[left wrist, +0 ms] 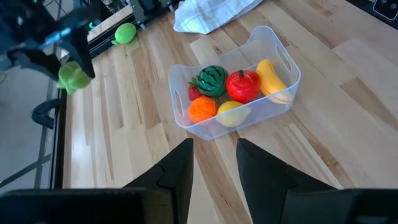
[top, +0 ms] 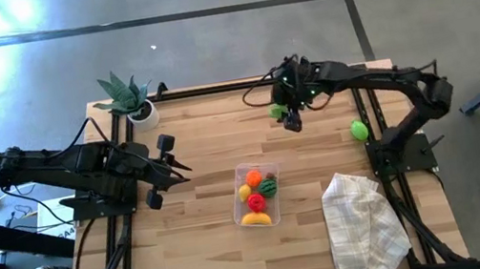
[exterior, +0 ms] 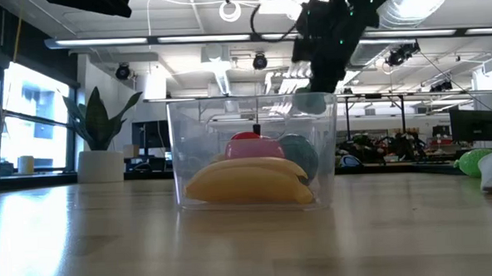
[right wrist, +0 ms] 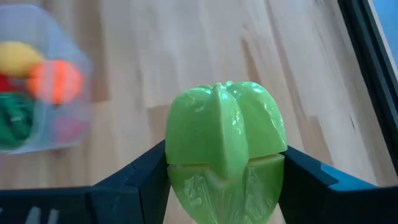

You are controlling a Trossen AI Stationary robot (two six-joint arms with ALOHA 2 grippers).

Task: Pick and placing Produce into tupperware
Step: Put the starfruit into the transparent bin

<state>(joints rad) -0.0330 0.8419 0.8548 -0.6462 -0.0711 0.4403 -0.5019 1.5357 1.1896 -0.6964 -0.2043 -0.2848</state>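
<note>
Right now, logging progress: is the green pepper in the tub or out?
Out. The right gripper is shut on the green pepper, held above the table, apart from the tub.

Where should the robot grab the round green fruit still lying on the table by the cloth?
Probably from straight above, pinching the middle of the small round light-green toy fruit. It lies apart from the white checked cloth, but right by the black rail, which blocks one side. The right tool must first drop its ribbed green pepper.
</note>
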